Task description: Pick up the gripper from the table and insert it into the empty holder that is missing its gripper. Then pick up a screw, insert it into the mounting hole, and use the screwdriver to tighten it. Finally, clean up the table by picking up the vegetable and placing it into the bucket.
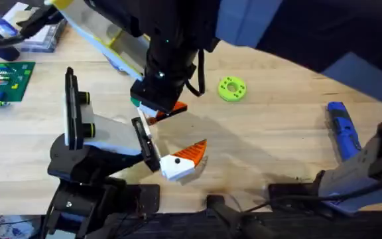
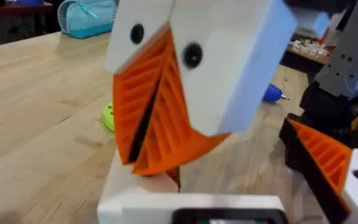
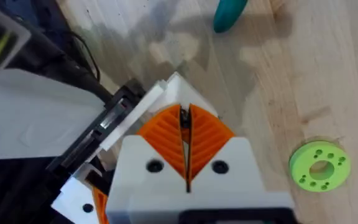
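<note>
one loose gripper [image 1: 181, 161] is up at the empty holder [image 1: 95, 136]. the arm reaching over the middle is hovering nearest, just beyond it, its fingers [image 3: 185, 140] closed on the loose gripper. the left wrist has only one finger on, standing wide of the holder.

Matt pale wood table [image 1: 277, 139]; ribbed orange plastic gripper [image 1: 181, 161].
</note>
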Motion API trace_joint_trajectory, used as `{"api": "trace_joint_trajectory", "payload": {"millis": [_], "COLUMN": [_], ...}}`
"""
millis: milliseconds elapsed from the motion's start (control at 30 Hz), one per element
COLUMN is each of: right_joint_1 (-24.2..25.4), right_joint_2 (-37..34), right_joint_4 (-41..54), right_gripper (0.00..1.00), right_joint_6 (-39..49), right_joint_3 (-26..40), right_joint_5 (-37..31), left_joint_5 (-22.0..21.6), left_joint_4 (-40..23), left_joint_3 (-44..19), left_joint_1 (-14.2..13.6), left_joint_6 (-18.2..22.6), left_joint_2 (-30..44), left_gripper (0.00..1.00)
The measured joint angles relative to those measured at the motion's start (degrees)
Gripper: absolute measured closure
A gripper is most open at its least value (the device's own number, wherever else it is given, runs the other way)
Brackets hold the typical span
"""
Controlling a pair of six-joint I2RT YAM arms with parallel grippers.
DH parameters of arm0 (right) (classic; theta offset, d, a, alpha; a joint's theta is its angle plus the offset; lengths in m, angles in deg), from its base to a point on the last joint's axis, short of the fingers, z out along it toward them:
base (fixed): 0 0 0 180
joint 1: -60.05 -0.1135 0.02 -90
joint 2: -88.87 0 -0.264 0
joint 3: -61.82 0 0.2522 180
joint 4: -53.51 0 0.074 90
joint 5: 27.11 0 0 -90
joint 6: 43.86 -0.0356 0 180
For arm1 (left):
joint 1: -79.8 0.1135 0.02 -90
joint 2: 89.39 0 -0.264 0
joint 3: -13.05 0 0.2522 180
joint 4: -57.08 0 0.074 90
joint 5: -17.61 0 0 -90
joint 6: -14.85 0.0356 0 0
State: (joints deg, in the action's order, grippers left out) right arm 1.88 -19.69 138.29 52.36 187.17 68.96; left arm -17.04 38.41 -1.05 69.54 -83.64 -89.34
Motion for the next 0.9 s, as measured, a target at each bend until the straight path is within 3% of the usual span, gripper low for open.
{"api": "trace_joint_trajectory", "payload": {"millis": [133, 400, 900], "right_joint_1": [0.0, 0.0, 0.4], "right_joint_2": [0.0, 0.1, 0.1], "right_joint_4": [0.0, 1.3, 1.8], "right_gripper": [0.992, 0.82, 0.648], "right_joint_6": [0.0, 0.0, 0.0], "right_joint_3": [0.1, 0.1, 1.4], "right_joint_5": [0.0, -1.3, -1.8], "left_joint_5": [0.0, -0.9, -1.1], "left_joint_4": [0.0, 0.1, 0.2], "left_joint_3": [0.0, 0.0, 0.0], "left_joint_1": [0.0, 0.0, 0.0], "left_joint_6": [0.0, 0.2, 0.6], "left_joint_2": [0.0, 0.0, 0.0], "left_gripper": [0.011, 0.011, 0.011]}}
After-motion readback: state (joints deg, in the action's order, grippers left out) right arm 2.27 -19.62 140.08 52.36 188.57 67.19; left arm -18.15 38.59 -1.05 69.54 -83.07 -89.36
